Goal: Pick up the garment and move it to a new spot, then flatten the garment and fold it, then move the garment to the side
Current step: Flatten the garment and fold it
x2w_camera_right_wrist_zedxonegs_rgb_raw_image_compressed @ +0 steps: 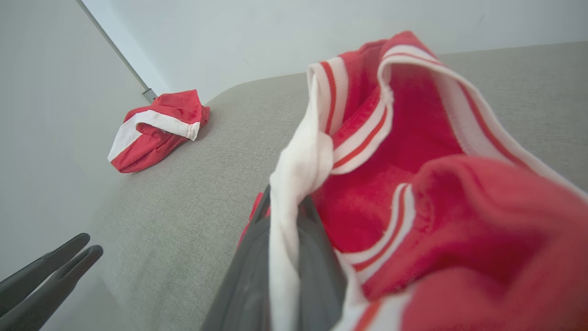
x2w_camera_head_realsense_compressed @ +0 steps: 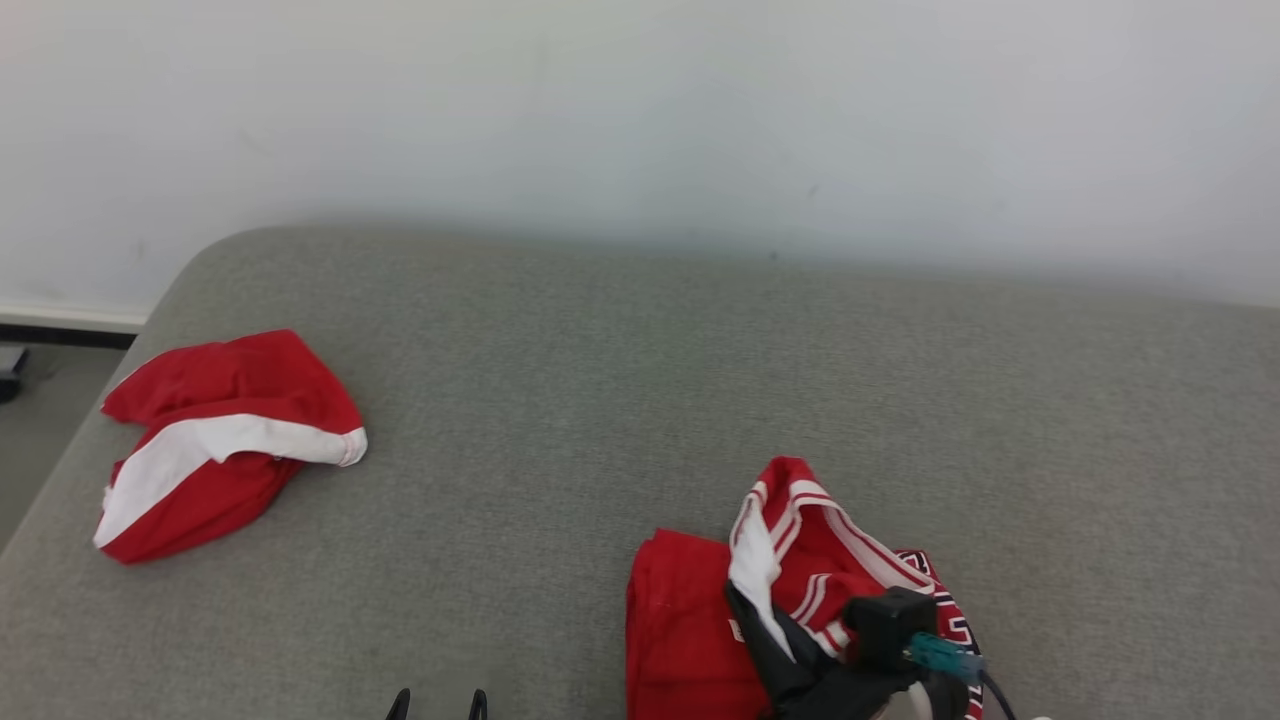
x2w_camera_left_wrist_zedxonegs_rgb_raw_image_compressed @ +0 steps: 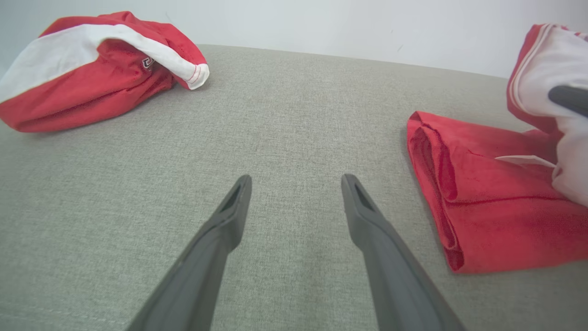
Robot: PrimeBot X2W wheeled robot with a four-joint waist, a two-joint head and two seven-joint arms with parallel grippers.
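A red garment (x2w_camera_head_realsense_compressed: pixel 690 620) with white-and-red striped trim lies partly folded on the grey padded surface (x2w_camera_head_realsense_compressed: pixel 640 380), near its front edge and right of centre. My right gripper (x2w_camera_head_realsense_compressed: pixel 748 600) is shut on a white-edged part of it, lifted above the flat folded layer (x2w_camera_left_wrist_zedxonegs_rgb_raw_image_compressed: pixel 487 193). In the right wrist view the fingers (x2w_camera_right_wrist_zedxonegs_rgb_raw_image_compressed: pixel 317 248) pinch the white band of the garment (x2w_camera_right_wrist_zedxonegs_rgb_raw_image_compressed: pixel 413 184). To the left of the garment, my left gripper (x2w_camera_left_wrist_zedxonegs_rgb_raw_image_compressed: pixel 296 184) stands open and holds nothing, low over bare surface. Its fingertips (x2w_camera_head_realsense_compressed: pixel 400 703) peek in at the bottom edge of the head view.
A second red garment with a broad white band (x2w_camera_head_realsense_compressed: pixel 220 440) lies bunched at the surface's left end (x2w_camera_left_wrist_zedxonegs_rgb_raw_image_compressed: pixel 82 87). A pale wall runs behind the surface. Floor shows beyond the rounded left corner (x2w_camera_head_realsense_compressed: pixel 40 420). Bare grey fabric spans the middle and right.
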